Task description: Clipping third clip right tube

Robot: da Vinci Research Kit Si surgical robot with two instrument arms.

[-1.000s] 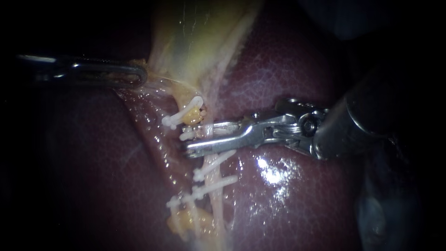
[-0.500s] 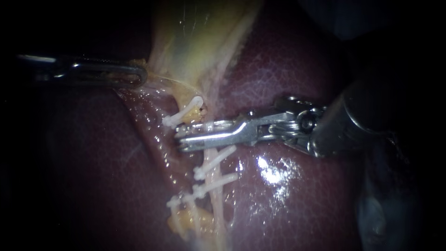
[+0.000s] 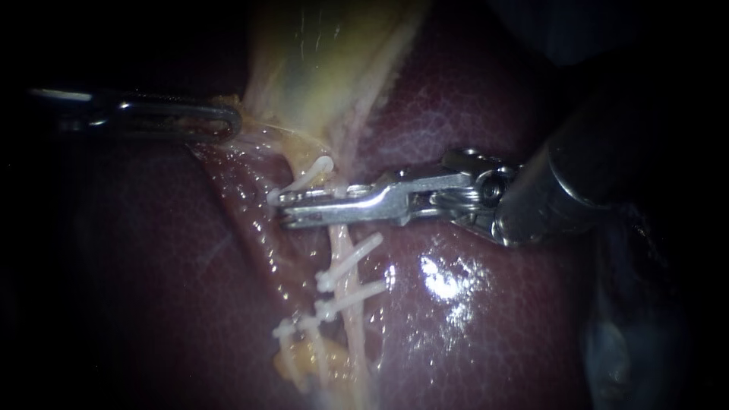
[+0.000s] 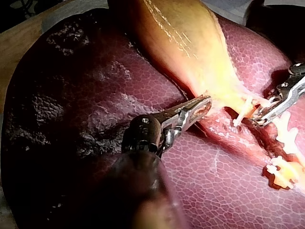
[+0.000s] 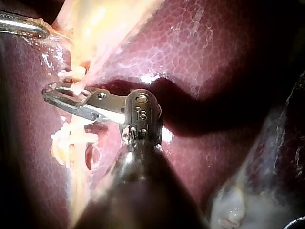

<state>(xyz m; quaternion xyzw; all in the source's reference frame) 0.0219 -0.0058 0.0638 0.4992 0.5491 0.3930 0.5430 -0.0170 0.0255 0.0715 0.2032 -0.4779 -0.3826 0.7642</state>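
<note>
**Closing in: right instrument has advanced across the right tube**

Over the last second its jaws have slid farther across the tube and toward the gallbladder, and the wide gap between them has narrowed to a slit. They now squeeze the right tube from both sides just beyond the gallbladder's neck. Two white clips sit on the same tube farther from the gallbladder. The left instrument is clenched on the gallbladder's edge and holds it taut. I judge the clip is being pressed home. The jaws hide whether it has latched. Next comes a full squeeze, then a clean release without dragging the tube.
</note>
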